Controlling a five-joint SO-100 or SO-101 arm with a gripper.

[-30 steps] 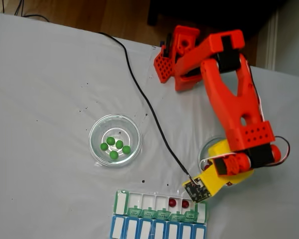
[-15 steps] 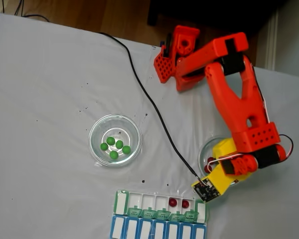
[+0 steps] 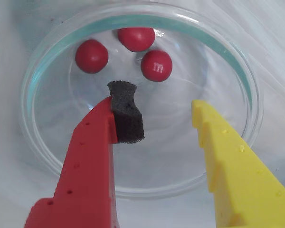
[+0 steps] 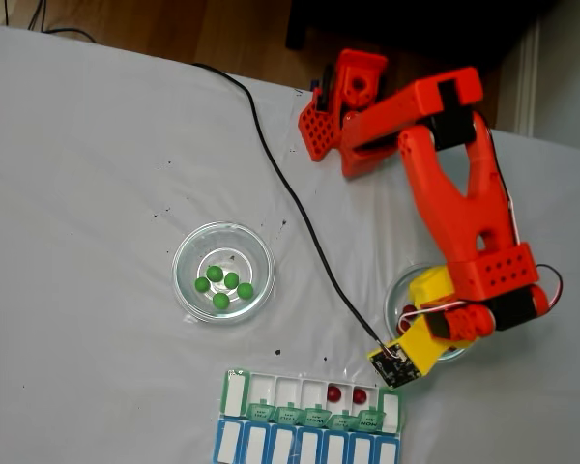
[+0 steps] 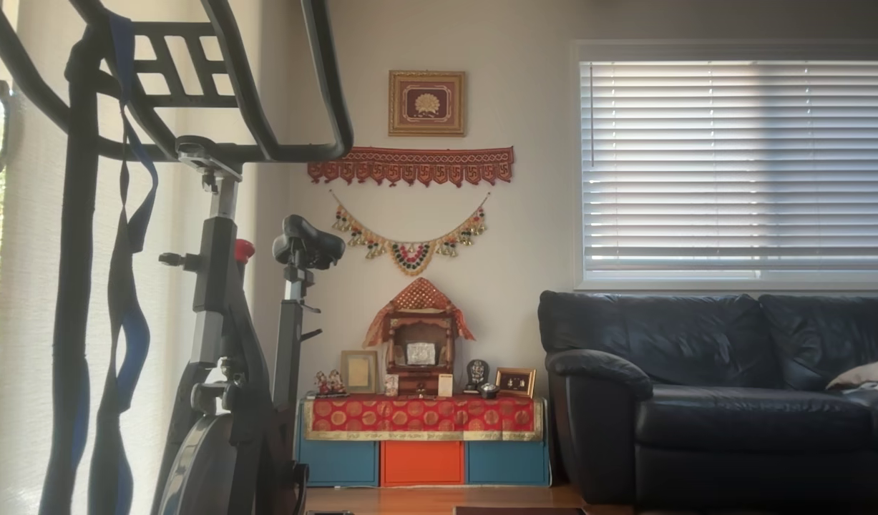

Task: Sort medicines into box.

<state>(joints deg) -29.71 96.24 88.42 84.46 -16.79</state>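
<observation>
Fixed view: white table [image 4: 97, 193]; tool [image 3: 154, 107] spread wide above glass dish [image 3: 33, 137]; wooden floor behind.

Gripper [image 3: 154, 111] wide open over the glass dish [image 3: 42, 57], three red medicines [image 3: 91, 56] clustered around 12 o'clock.

From my fixed view, the arm covers most of the right glass dish [image 4: 396, 300], so I can't count the red balls [image 4: 408, 311] in it. The blue row [image 4: 304, 447] is cut off by the near edge. Day labels on the box [image 4: 234, 391] are too small to read.
</observation>
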